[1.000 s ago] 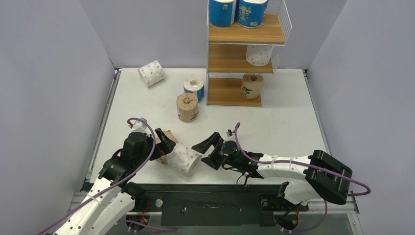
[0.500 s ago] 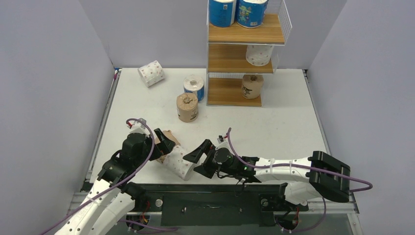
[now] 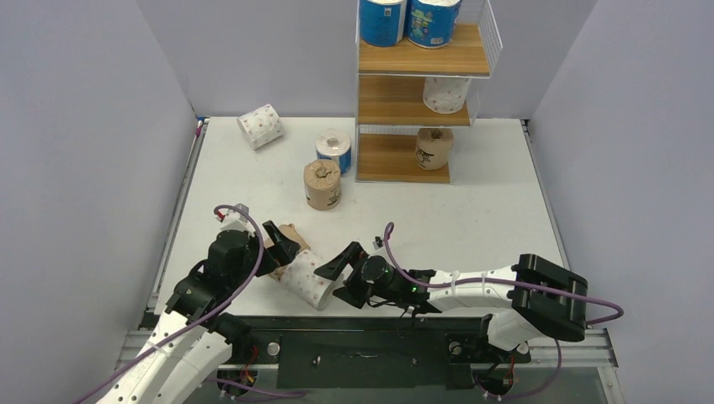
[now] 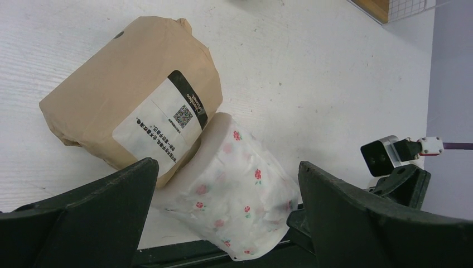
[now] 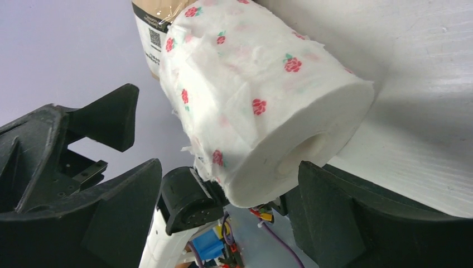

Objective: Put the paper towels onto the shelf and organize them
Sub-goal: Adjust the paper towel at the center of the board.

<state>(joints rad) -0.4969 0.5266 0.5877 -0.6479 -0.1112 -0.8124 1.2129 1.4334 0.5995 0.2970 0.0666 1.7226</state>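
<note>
- White table (image 3: 471,227) between grey walls, with the shelf (image 3: 396,101) at its far edge. It carries two blue rolls (image 3: 383,21) on the top board, a dotted shelf roll (image 3: 444,94) on the middle one and a kraft shelf roll (image 3: 434,147) on the bottom.
- Left arm: rises from the near-left corner with its wrist turned rightward. Left gripper (image 3: 289,251) has its jaws spread wide.
- Right arm: lies low along the near edge with the forearm pointing left. Right gripper (image 3: 330,278) also has its jaws spread wide.
- Near dotted roll (image 5: 251,95): on its side, leaning against the lying kraft roll (image 4: 128,117). Only the right gripper straddles one end; whether any finger touches it cannot be told.
- Loose on the table: far dotted roll (image 3: 259,126), blue table roll (image 3: 333,150), upright kraft roll (image 3: 322,184).
</note>
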